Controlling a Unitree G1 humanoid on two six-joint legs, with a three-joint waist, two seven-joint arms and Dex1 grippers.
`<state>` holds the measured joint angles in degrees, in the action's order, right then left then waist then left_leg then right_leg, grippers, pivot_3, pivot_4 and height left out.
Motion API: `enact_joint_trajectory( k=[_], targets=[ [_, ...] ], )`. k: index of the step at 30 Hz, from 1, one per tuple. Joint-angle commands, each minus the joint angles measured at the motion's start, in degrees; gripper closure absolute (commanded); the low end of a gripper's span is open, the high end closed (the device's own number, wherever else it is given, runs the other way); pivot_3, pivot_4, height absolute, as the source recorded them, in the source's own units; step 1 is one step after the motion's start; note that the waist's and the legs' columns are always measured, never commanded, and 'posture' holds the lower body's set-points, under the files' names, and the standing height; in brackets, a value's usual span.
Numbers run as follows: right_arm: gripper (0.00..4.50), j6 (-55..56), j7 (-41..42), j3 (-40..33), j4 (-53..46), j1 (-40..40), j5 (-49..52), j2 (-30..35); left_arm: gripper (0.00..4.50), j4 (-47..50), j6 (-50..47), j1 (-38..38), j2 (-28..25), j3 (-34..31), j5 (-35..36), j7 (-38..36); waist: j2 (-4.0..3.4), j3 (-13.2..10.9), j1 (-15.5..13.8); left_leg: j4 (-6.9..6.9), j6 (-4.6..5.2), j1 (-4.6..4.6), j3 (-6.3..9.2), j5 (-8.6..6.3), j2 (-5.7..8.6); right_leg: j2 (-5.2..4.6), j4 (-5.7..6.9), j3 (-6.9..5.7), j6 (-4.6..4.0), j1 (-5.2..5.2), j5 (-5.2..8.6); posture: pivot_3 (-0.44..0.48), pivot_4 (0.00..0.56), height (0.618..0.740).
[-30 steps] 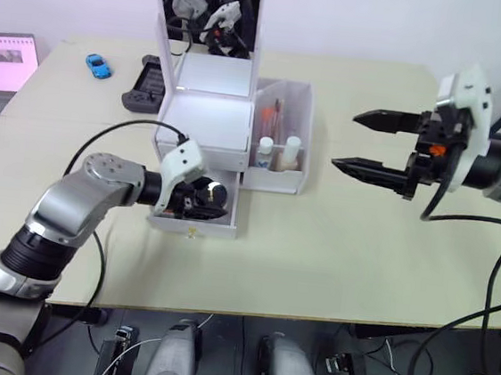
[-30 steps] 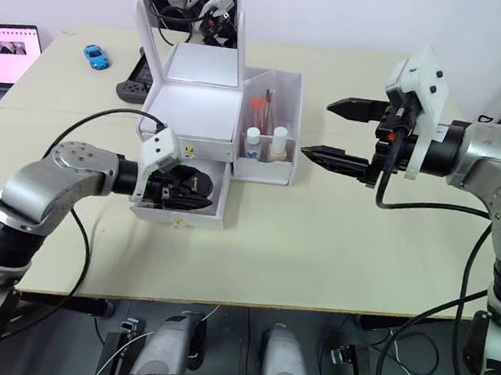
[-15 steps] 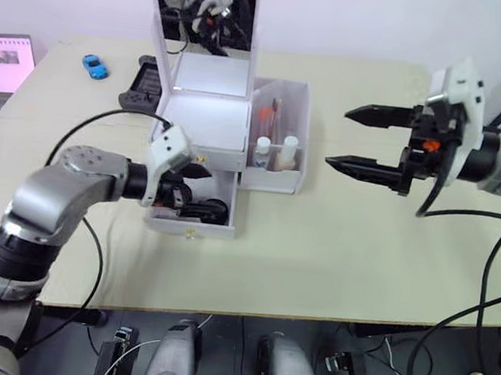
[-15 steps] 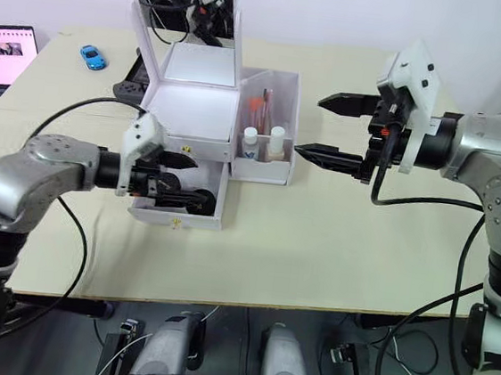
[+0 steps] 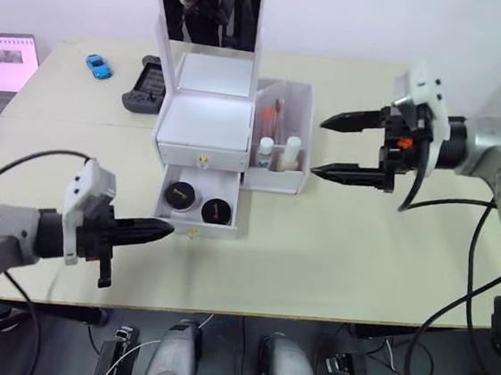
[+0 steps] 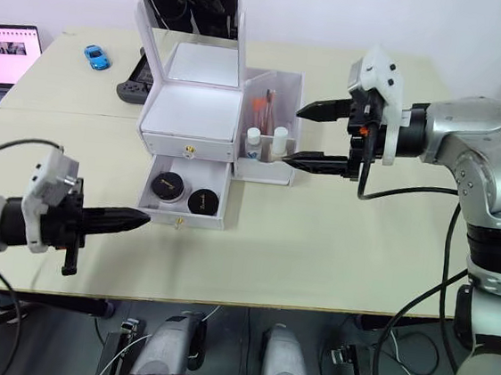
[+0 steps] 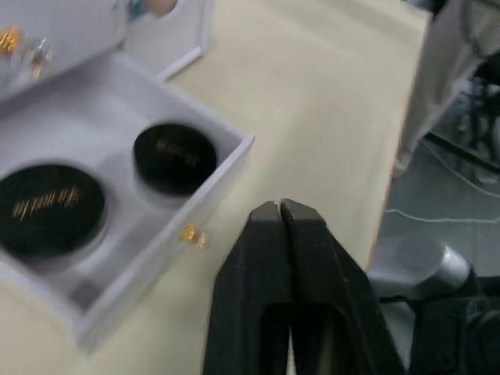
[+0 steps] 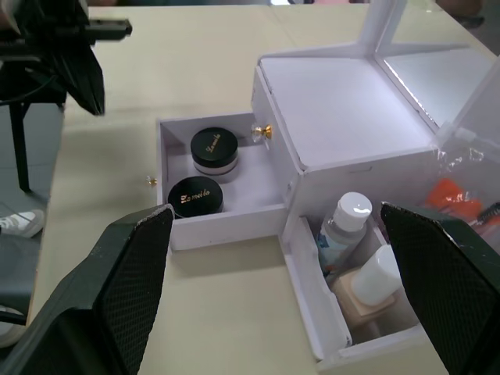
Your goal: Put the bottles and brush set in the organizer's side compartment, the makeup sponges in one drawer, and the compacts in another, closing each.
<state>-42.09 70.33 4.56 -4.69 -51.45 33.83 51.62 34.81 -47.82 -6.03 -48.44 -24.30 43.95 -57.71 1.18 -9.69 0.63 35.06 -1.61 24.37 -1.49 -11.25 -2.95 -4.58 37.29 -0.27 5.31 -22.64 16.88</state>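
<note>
Since a second ago our left gripper (image 5: 164,228) has backed out of the lower drawer (image 5: 196,210) and now hovers over bare table near the front edge, at about eight o'clock from the organizer (image 5: 204,133); its black fingers are pressed together with nothing between them. Left behind in that open drawer we see two round black compacts (image 5: 179,196), glossy lids with gold lettering, lying side by side; the second compact (image 5: 216,211) sits to the right of the first. A small gold knob (image 5: 191,232) marks the drawer front. Above it, the upper drawer (image 5: 202,157) is shut. The organizer is smooth white plastic, boxy, with an upright mirror lid (image 5: 216,10). At its three o'clock, the clear side compartment (image 5: 282,137) holds two white-capped bottles (image 5: 265,149) and orange-handled brushes (image 5: 273,114). Further right, our right gripper (image 5: 342,147) has drawn closer to that compartment, its tapered fingers spread wide and empty.
</note>
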Motion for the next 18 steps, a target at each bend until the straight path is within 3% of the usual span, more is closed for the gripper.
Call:
enact_joint_trajectory(
  k=[1,7,18],
  targets=[
    [0.0,0.4,2.7,-0.7,1.2,-2.5,0.0,0.1,4.44,1.8,6.4,-3.7,2.8,-0.7,-3.5,2.6,0.0,0.0,0.0,0.0,0.0,0.0,-0.01,0.0,0.0,-0.01,0.0,0.0,-0.01,0.0,0.0,0.0,0.15,0.74],
    [0.0,-0.1,4.0,-0.9,1.5,-2.9,-0.5,0.3,4.44,-1.0,15.7,-8.5,7.9,5.0,-10.0,4.6,-0.02,0.0,0.0,0.0,0.0,0.0,-0.03,0.0,0.0,-0.02,-0.05,0.01,-0.04,0.01,0.01,0.0,0.15,0.74],
    [0.0,-3.6,1.6,-3.2,-3.4,-0.9,0.0,1.3,4.44,-8.6,23.1,-3.1,13.8,12.2,-15.3,9.6,-0.04,0.0,-0.2,0.0,0.0,0.01,-0.03,-0.01,0.0,-0.05,-0.06,0.01,-0.04,0.01,0.01,0.0,0.15,0.74]
  ],
)
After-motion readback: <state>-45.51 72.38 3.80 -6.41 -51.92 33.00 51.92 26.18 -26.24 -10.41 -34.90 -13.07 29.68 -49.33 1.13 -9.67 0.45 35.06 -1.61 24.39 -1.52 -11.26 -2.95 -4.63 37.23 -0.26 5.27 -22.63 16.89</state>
